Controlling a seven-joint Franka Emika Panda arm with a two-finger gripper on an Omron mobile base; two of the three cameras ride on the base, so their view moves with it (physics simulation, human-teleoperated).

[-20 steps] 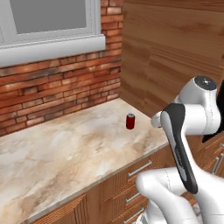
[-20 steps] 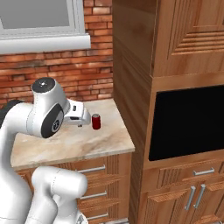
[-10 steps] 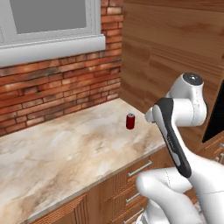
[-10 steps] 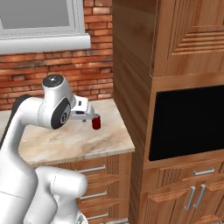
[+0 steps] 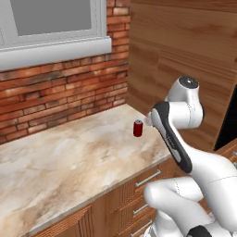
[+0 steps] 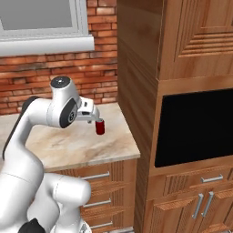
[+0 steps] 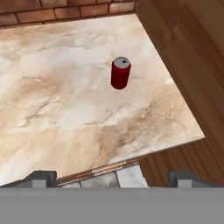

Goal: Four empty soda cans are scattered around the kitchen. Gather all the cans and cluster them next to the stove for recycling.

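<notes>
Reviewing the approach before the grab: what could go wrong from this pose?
1. The soda can stands upright and alone on the marble counter; the open gripper is well short of it, so an off-centre closing finger could tip it and let it roll.
2. It sits near the counter's end beside the tall wood cabinet; the arm may have little room on that side.
</notes>
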